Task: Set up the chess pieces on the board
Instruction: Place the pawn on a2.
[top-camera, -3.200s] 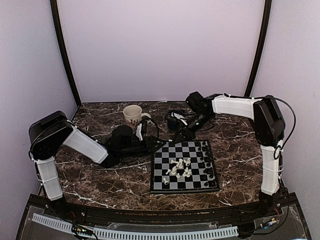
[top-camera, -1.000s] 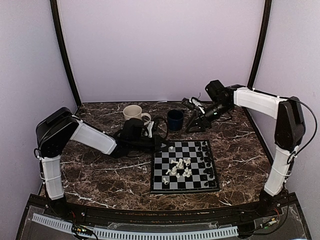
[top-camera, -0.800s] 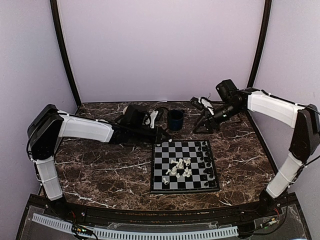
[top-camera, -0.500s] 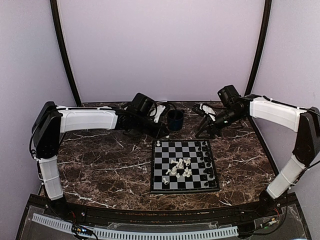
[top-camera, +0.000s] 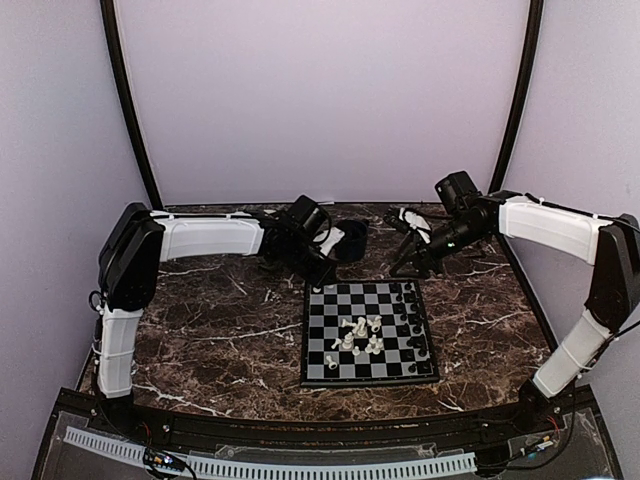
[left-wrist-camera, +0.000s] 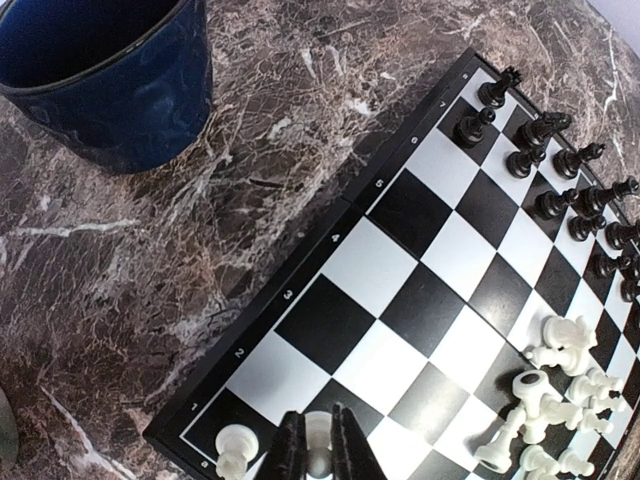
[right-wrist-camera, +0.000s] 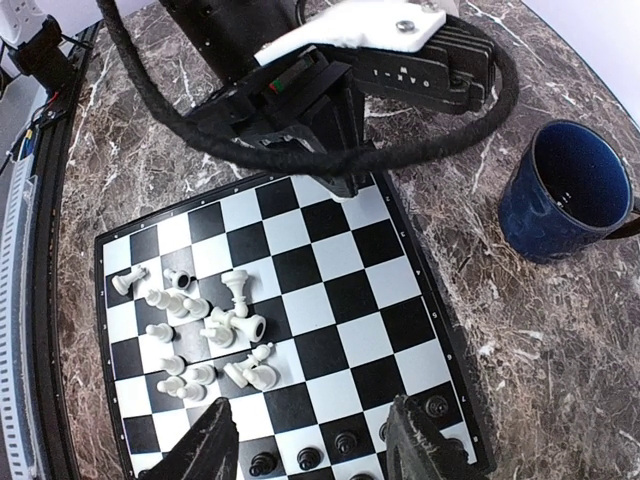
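Observation:
The board (top-camera: 325, 352) lies in the middle of the table. White chess pieces (top-camera: 358, 336) lie in a heap on its centre squares. Black chess pieces (top-camera: 411, 318) stand in rows along its right edge. My left gripper (left-wrist-camera: 319, 452) is shut on a small white piece (left-wrist-camera: 318, 436) just above the board's far-left corner (top-camera: 322, 284). One white piece (left-wrist-camera: 232, 450) stands on the corner square beside it. My right gripper (right-wrist-camera: 312, 445) hangs open over the board's far-right side (top-camera: 408, 263), above the black rows (right-wrist-camera: 305, 458), with nothing between its fingers.
A dark blue mug (top-camera: 350, 240) stands just behind the board, partly hidden by the left arm, and shows as the blue mug (left-wrist-camera: 110, 80) in the left wrist view. Black cables trail over the left wrist (right-wrist-camera: 300, 110). Walls close the table at the back and sides.
The left arm still holds a white piece over the board's far-left corner. The right arm is now still.

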